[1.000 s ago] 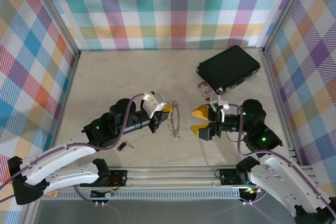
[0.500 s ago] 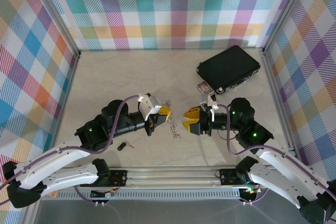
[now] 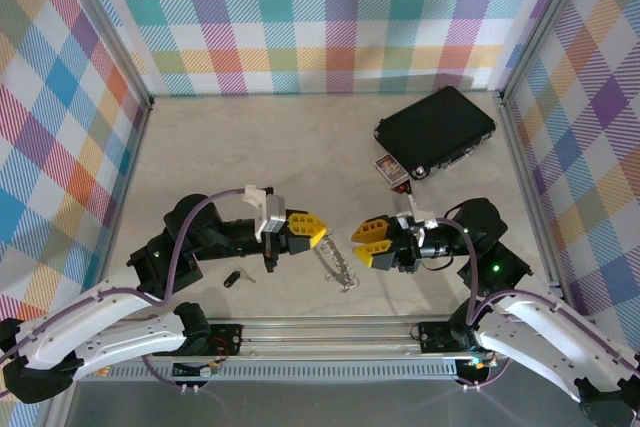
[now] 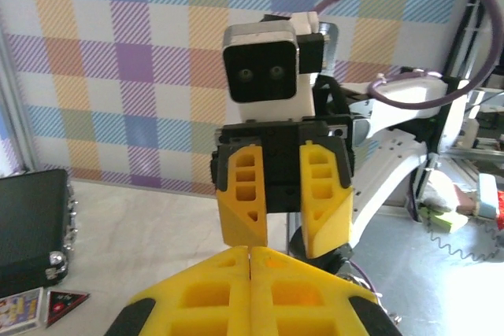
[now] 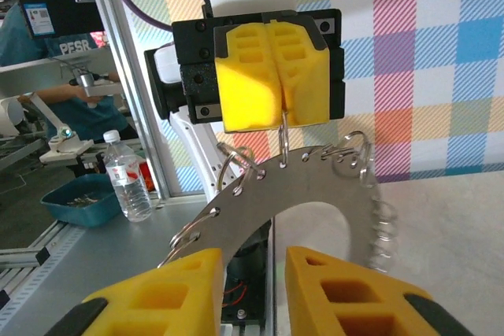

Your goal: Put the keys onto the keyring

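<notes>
One closed black case (image 3: 435, 130), card (image 3: 390, 168) beside, keyring (image 3: 337, 264) well apart

A pale beige worktop (image 3: 250, 147) spreads out beyond the left hand (image 3: 320, 229), boxed in by walls (image 3: 330, 17) of pastel plaid on aluminium posts (image 3: 107, 32). Behind that hand, a brightly lit bench (image 5: 79, 241) carries a water bottle (image 5: 126, 179).

You get bright, even light; shadows on the table (image 3: 220, 147) are soft, and the left wrist view glares at right.
</notes>
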Tool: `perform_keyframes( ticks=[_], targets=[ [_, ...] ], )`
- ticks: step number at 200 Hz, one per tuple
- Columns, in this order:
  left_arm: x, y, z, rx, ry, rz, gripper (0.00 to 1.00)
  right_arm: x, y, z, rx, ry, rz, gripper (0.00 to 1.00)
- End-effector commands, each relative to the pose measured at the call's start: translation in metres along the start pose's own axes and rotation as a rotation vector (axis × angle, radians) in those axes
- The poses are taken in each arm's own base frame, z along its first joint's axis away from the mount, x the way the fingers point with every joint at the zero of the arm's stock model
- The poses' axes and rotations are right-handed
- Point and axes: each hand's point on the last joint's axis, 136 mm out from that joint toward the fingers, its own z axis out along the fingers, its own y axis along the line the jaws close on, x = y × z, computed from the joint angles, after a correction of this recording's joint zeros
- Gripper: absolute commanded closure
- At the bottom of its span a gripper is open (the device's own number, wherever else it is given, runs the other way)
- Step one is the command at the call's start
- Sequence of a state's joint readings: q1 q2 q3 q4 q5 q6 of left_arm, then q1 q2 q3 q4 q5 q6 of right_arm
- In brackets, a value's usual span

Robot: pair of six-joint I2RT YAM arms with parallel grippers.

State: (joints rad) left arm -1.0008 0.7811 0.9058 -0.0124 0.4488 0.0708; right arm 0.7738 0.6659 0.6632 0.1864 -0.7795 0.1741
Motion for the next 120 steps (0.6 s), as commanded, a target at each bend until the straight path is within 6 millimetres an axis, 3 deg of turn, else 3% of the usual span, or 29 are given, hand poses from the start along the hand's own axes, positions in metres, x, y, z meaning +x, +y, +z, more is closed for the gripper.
perform_keyframes(
  ticks=[1, 50, 120],
  targets=[
    [-0.018, -0.017, -0.001, 0.086, -0.064, 0.028, 1.0, -0.014, 0.008, 0.003, -0.026, -0.039, -0.057, 0.75],
    [-0.014, -0.018, 0.003, 0.104, -0.054, 0.025, 1.0, -0.018, 0.007, 0.007, -0.009, -0.056, -0.083, 0.85],
    [-0.007, -0.014, 0.007, 0.092, -0.033, 0.021, 1.0, -0.017, 0.013, 0.012, -0.045, -0.054, -0.085, 0.82]
  ],
)
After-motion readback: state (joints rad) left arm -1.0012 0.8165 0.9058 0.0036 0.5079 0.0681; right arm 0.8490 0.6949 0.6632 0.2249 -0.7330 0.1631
